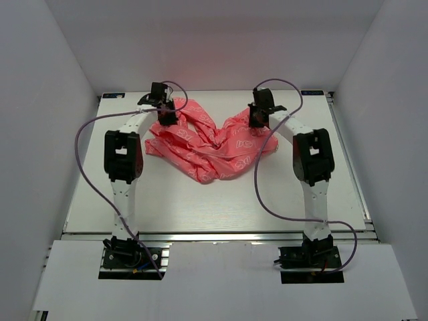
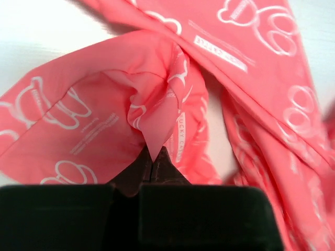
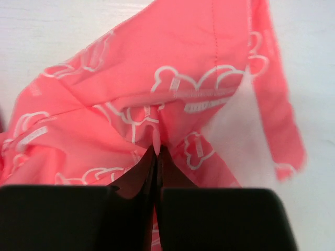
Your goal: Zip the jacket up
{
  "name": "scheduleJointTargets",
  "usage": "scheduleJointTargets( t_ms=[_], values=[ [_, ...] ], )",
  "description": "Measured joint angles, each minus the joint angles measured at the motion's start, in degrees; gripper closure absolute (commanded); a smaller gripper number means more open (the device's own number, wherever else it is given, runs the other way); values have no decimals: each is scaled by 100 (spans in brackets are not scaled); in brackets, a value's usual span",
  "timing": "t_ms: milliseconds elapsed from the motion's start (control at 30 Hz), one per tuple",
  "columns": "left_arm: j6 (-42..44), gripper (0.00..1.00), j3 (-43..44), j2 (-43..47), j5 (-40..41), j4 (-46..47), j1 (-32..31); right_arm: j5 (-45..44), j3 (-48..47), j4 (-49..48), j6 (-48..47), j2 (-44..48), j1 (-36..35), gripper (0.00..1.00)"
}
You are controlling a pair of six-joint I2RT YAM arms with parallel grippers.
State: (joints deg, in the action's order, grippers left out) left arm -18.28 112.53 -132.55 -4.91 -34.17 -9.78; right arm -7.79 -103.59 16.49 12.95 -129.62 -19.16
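the left arm (image 1: pixel 122 159) and right arm (image 1: pixel 312 159) have slim white links and bulky black joint housings. a thin purple cable (image 1: pixel 77 139) loops along each from its black base (image 1: pixel 124 254). the left gripper (image 2: pixel 155 155) and right gripper (image 3: pixel 157 151) show matte black bodies with dark, wedge-shaped fingers.

Your top cam sits high up at the near side, looking down and forward over the whole table (image 1: pixel 200 214). Each wrist cam rides just behind its own fingertips, left gripper (image 2: pixel 152 159) and right gripper (image 3: pixel 157 154), really close on fabric. All three share the jacket (image 1: pixel 207 144): left cam gets its left end, right cam its right.
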Motion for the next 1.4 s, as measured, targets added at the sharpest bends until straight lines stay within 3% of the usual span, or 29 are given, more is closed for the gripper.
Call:
scheduleJointTargets(
  t_ms=[100, 233, 367, 533, 700, 967, 1100, 1233, 1267, 1300, 1333, 1367, 1400],
  values=[
    [-70, 100, -973, 1082, 11, 382, 2, -234, 1023, -326, 35, 1121, 2, 100],
    [-299, 100, -2326, 3263, 74, 1080, 7, -599, 2448, -994, 116, 3473, -7, 100],
    [-588, 100, -3101, 5455, 127, 1639, -13, -949, 3056, -1574, 140, 5700, -22, 100],
    [-968, 100, -3344, 7534, 144, 2090, -9, -1119, 3158, -1665, 96, 7646, -44, 100],
    [-1394, 100, -3040, 8540, -313, 2221, -28, -1049, 2806, -1327, 55, 8673, -111, 100],
    [-2052, 100, -2371, 8223, -741, 2243, -48, -1279, 2304, -476, 249, 8902, -116, 100],
    [-2236, 100, -2463, 7324, -306, 2262, -48, -2028, 2881, -238, 678, 8411, -111, 100],
    [-2312, 100, -2726, 5670, 297, 2363, -46, -2618, 3875, 55, 1246, 7342, -50, 100],
    [-2312, 100, -2732, 5075, 411, 2424, -42, -2612, 4076, 61, 1344, 6957, -4, 97],
    [-2310, 93, -2728, 4511, 481, 2463, -39, -2535, 4236, 74, 1416, 6557, 76, 88],
    [-2302, 82, -2623, 3906, 522, 2354, -33, -2385, 4347, 103, 1515, 6098, 173, 57],
    [-2282, 69, -2337, 3187, 542, 2138, -28, -2184, 4402, 160, 1591, 5611, 289, 42],
    [-2258, 50, -1989, 2494, 538, 1919, -24, -2015, 4402, 184, 1633, 5213, 378, 32]
  ],
)
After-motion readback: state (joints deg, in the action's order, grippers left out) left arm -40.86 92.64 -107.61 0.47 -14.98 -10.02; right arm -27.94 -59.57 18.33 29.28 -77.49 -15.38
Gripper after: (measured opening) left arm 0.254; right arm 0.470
